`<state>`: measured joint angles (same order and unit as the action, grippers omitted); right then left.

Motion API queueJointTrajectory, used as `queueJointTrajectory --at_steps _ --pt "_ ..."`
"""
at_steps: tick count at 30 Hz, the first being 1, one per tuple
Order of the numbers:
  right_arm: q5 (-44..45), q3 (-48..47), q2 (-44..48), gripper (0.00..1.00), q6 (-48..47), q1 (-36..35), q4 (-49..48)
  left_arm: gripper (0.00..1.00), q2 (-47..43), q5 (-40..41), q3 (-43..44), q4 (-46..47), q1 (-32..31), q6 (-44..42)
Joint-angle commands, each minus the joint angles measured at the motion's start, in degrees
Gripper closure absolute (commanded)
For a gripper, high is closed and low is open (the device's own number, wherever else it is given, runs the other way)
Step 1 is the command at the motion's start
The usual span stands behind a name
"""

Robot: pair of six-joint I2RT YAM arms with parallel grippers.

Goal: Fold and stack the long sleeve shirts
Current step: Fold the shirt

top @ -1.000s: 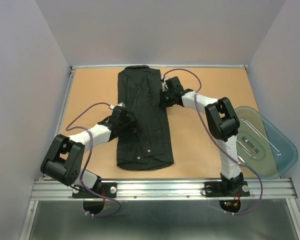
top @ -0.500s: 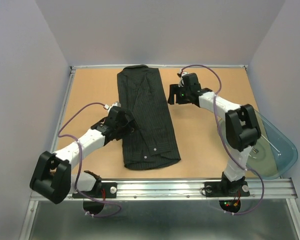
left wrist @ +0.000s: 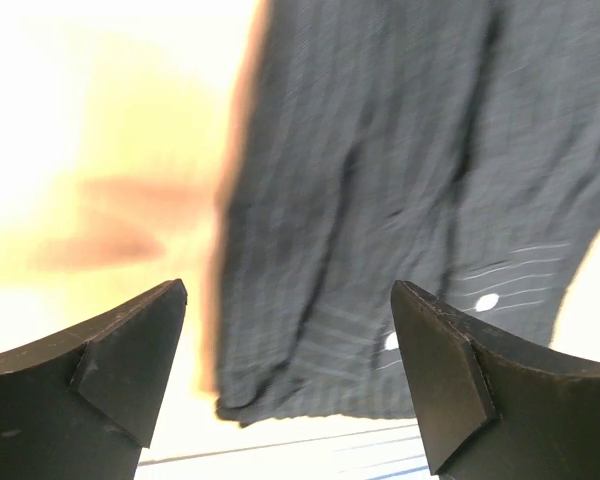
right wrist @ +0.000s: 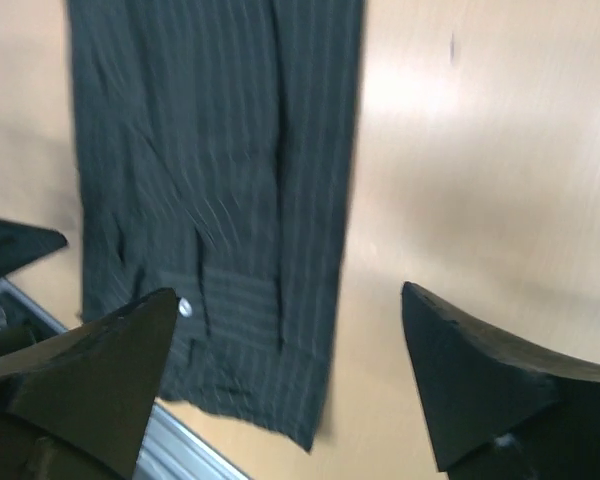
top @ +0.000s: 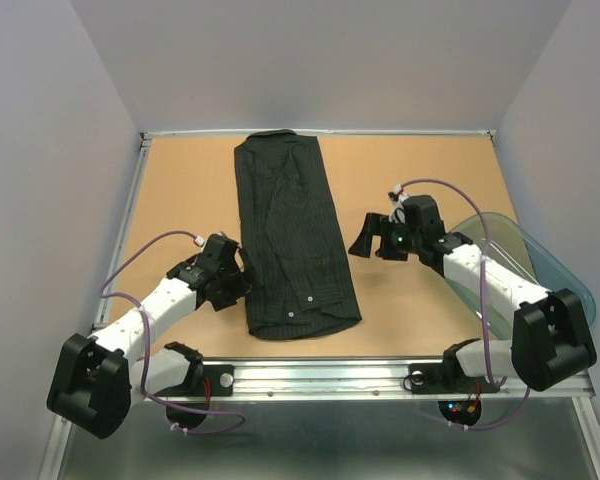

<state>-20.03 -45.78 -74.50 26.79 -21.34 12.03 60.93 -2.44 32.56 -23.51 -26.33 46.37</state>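
Note:
The long sleeve shirt (top: 292, 235) is black with fine pale pinstripes. It lies folded into a long narrow strip down the middle of the table, collar at the far edge and cuffs with white buttons at the near end. My left gripper (top: 236, 283) hovers open just left of the strip's near end; the left wrist view shows the shirt (left wrist: 400, 170) beyond the left gripper (left wrist: 288, 290), with nothing held. My right gripper (top: 365, 240) is open over bare table to the right of the strip. In the right wrist view the shirt (right wrist: 210, 150) lies to the left of the right gripper (right wrist: 288, 295).
A clear bluish plastic bin (top: 565, 290) sits at the table's right edge, partly under the right arm. A metal rail (top: 320, 375) runs along the near edge. Grey walls close in the left, right and far sides.
My right gripper opened, let go of the shirt near the collar and drew back to the near right. The left arm pulled back toward the near left. The strip's near end shifted slightly right.

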Motion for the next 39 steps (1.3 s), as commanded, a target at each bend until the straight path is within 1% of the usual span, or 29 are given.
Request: queueJointTrajectory --at_steps 1,2,6,9,11,12,16,20,23,27,29,30,32,33,35,36,37,38,39 --pt "-4.23 6.74 2.08 0.1 4.5 0.16 0.01 0.07 0.94 -4.76 -1.97 -2.51 0.4 -0.58" --pt "-4.92 8.5 1.99 0.16 4.5 0.16 0.18 0.08 1.73 -6.42 -2.06 -2.68 0.4 -0.75" --pt "-7.82 12.37 1.9 0.27 5.91 0.16 0.18 0.09 5.6 -10.48 -2.67 -3.39 0.4 -2.07" --pt "-9.5 13.87 1.73 0.31 6.87 0.16 0.27 0.11 6.05 -13.2 -4.42 -3.39 0.4 -2.07" --pt "-10.11 15.36 1.73 0.33 7.92 0.07 0.19 0.13 5.87 -15.39 -5.31 -3.04 0.4 -1.46" --pt "-10.2 15.8 1.81 0.35 8.19 0.07 0.18 0.16 5.87 -16.1 -6.01 -2.77 0.4 -1.11" --pt "-10.38 17.48 1.11 0.37 9.25 -0.45 0.1 0.16 6.22 -18.13 -7.15 -2.16 0.22 -0.58" --pt "-10.12 16.78 -1.34 0.38 9.34 -2.03 -0.34 0.17 6.4 -18.74 -7.94 -1.19 -0.04 0.21" --pt "-10.03 16.51 -3.72 0.38 10.48 -3.53 -2.53 0.2 6.49 -19.53 -8.65 -0.4 -0.48 0.83" --pt "-9.5 15.9 -6.53 0.39 12.06 -5.9 -4.91 0.27 5.96 -19.98 -9.26 -0.05 -1.01 1.27" --pt "-8.89 15.81 -7.06 0.42 12.59 -6.69 -5.44 0.3 5.78 -19.8 -9.26 -0.14 -1.01 1.44" --pt "-8.97 15.9 -7.15 0.43 12.68 -6.78 -5.61 0.34 5.52 -19.71 -9.18 -0.22 -1.09 1.44" --pt "-8.97 15.98 -7.76 0.5 12.85 -7.04 -5.97 0.38 5.43 -19.54 -9.0 -0.31 -1.1 1.44" --pt "-8.89 15.98 -7.68 0.6 12.85 -7.13 -6.05 0.42 5.26 -19.54 -8.91 -0.49 -1.1 1.36" --pt "-8.8 15.98 -7.16 0.74 12.94 -7.13 -6.06 0.5 4.82 -19.45 -8.74 -0.75 -1.1 1.36" --pt "-8.8 15.98 -6.72 0.9 12.94 -7.22 -5.97 0.58 4.73 -19.36 -8.39 -1.1 -1.18 1.18" --pt "-8.71 15.9 -6.28 0.97 12.85 -7.13 -5.88 0.63 4.21 -19.19 -8.04 -1.45 -1.18 1.01" --pt "-8.62 15.9 -5.75 0.99 12.85 -7.13 -5.88 0.67 3.85 -18.66 -7.77 -2.5 -1.18 0.92" --pt "-8.62 15.72 -4.87 0.99 12.94 -7.13 -5.71 0.74 3.41 -18.31 -6.99 -2.77 -1.1 0.83"
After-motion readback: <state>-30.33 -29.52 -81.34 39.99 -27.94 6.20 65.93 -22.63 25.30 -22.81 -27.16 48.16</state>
